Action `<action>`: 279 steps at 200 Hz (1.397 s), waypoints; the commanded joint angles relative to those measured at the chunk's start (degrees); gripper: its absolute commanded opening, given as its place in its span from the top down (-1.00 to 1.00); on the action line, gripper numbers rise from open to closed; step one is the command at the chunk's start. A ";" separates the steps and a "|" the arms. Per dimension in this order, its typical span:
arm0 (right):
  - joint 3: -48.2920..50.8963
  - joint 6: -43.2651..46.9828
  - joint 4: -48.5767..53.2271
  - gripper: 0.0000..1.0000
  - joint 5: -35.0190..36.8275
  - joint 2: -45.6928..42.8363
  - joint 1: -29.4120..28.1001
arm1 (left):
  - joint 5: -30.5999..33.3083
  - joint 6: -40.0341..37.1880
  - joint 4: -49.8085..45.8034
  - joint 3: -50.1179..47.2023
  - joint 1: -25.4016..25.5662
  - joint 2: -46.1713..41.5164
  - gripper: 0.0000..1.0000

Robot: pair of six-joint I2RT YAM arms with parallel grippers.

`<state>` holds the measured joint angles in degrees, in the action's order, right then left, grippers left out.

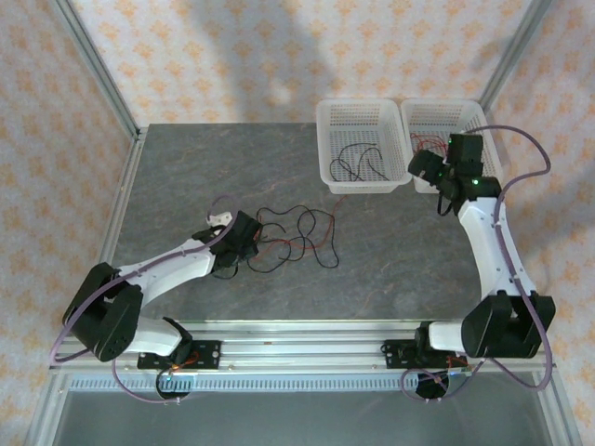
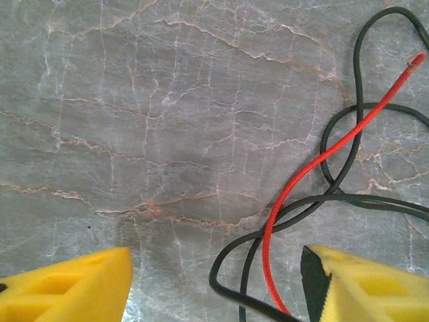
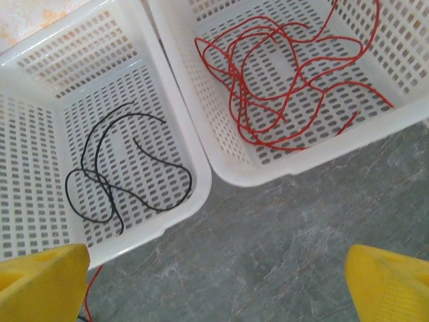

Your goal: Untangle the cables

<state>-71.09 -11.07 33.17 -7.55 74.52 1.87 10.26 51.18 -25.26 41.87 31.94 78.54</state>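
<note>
My left gripper [image 2: 214, 295] hangs low over the loose clump of thin red and black wires [image 1: 293, 237] in the middle of the table. Its jaws are apart, with a thin red wire [image 2: 303, 180] and a looped black wire [image 2: 338, 144] lying between them. The danger is that the red one crosses the black loops just where I would close. I might pinch both, drag the whole knot and pull it tighter. I cannot quite tell which strand lies on top at the lower crossing.

My right gripper [image 3: 214, 288] stands wide and empty before two white perforated plastic baskets. One basket [image 3: 147, 231] holds black wires and the other [image 3: 301, 164] holds red.

The tabletop [image 1: 186, 177] is flat, grey, veined stone, probably slick, so strands will slide rather than stay put. Cream wallpaper with an orange pattern [image 1: 232, 56] and aluminium frame posts [image 1: 93, 65] enclose the table.
</note>
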 commanded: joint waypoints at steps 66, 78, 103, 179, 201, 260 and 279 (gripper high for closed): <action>8.50 -3.55 -2.65 -0.91 -0.36 -9.43 -2.47 | 2.95 -0.81 6.12 -0.08 0.83 2.19 0.51; 9.48 -4.10 -2.80 -0.91 -0.93 -10.38 -2.69 | 3.57 -0.98 5.55 0.44 0.88 1.65 0.74; 11.75 -5.33 -3.19 -0.89 -2.07 -12.14 -4.22 | 5.40 -1.49 3.16 2.14 1.16 -0.33 1.00; 16.98 -12.85 -8.04 -0.78 -1.23 -13.77 -22.07 | 8.19 -5.06 -8.53 16.98 4.46 -5.43 1.00; 18.03 -15.53 -11.93 -0.72 -3.05 -12.05 -27.91 | 8.59 -5.80 -10.99 20.69 5.52 -5.42 1.00; 22.13 -27.29 -33.30 -0.48 -11.22 -1.57 -39.32 | 8.07 -7.30 -14.80 30.02 9.15 -5.24 1.00; 21.12 -29.86 -36.77 -0.37 -10.14 3.16 -41.25 | 8.44 -8.14 -16.17 33.72 10.44 -4.90 1.00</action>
<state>-49.69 -34.83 6.55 -17.15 73.34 -37.41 16.99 45.01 -37.36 70.48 40.97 73.73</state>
